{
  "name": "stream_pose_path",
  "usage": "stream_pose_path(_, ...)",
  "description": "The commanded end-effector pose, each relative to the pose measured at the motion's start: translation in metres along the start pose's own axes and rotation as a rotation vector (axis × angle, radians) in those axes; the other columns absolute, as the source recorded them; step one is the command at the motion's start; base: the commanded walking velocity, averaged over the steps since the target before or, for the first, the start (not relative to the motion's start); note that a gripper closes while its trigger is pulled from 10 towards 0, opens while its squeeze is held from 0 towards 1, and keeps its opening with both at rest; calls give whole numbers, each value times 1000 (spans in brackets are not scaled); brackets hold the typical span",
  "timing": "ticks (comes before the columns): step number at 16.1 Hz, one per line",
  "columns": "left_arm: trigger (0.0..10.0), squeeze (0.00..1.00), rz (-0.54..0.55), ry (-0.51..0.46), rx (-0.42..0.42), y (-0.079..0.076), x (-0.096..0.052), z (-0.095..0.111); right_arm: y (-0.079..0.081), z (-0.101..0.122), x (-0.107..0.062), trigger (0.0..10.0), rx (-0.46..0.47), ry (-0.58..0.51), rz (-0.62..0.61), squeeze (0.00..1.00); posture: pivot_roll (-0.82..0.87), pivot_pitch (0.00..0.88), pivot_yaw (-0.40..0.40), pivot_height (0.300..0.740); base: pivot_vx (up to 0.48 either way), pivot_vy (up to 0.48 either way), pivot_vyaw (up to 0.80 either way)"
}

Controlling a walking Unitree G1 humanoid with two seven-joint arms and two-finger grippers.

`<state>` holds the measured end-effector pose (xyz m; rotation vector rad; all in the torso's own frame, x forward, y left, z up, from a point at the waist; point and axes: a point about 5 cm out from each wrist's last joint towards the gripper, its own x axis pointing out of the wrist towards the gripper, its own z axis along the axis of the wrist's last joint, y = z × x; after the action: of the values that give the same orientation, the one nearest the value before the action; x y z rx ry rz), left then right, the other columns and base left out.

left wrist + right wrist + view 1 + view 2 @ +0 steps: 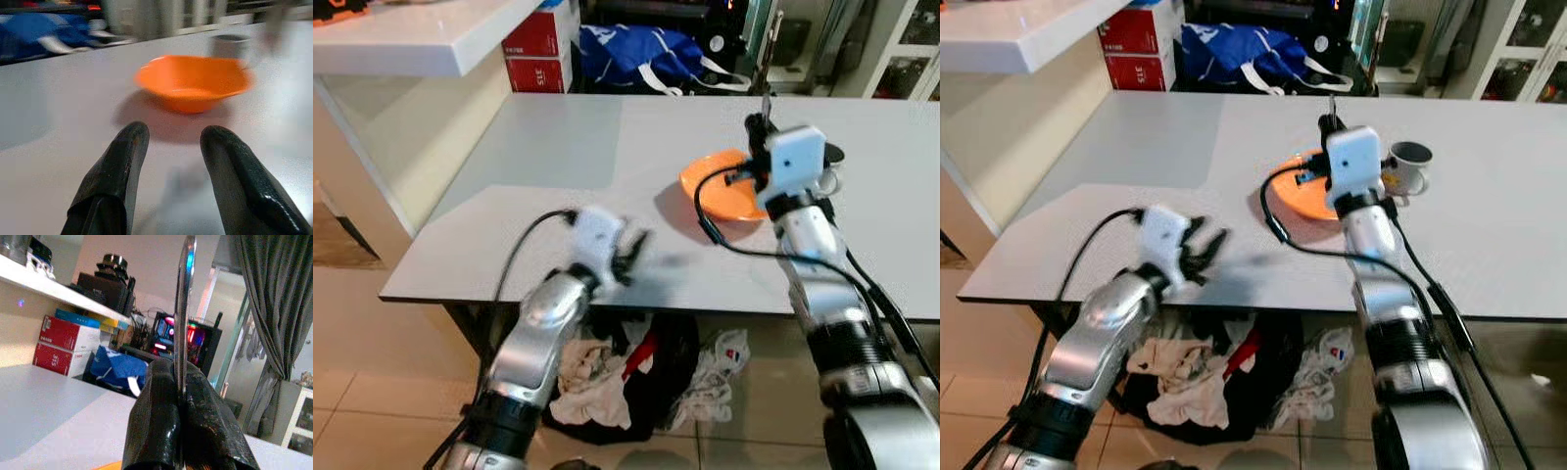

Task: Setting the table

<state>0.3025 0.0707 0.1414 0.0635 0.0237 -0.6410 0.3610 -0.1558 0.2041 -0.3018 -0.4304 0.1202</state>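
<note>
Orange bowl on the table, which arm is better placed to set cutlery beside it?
Right: its pincer already clamps a metal utensil above the orange bowl; the left pincer is open, short of it.

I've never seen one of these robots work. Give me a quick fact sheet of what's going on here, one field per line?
Surface: white table
Dish: orange bowl on the table
Cup: mug just beyond the bowl, by the right arm
Right gripper: above the bowl, shut on a thin metal utensil held upright; which kind, cannot tell
Left gripper: open, holding nothing, low over the table's near edge, pointed at the bowl
Under the table: heap of clothes
</note>
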Motion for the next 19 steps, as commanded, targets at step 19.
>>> stream_pose_path(19,10000,0,84,137,232,16,-122,-53,-5,-13,26,0,-49,36,-12,0,113,0,14,740,0,0,0)
